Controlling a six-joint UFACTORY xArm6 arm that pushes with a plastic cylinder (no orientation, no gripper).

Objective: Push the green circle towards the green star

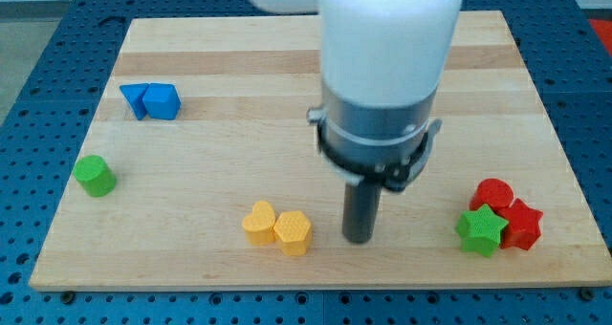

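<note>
The green circle (96, 175) sits near the board's left edge, at mid height. The green star (481, 229) lies at the lower right, touching a red circle (493, 195) above it and a red star (521, 224) to its right. My tip (360, 238) rests on the board near the bottom, right of the yellow blocks, between the green circle and the green star. It touches no block. The tip is far to the right of the green circle and well left of the green star.
Two yellow blocks, a heart shape (259, 222) and a hexagon (294, 232), lie together just left of the tip. Two blue blocks (151, 101) sit together at the upper left. The wooden board (287, 76) lies on a blue perforated table. The arm's white body hides the board's upper middle.
</note>
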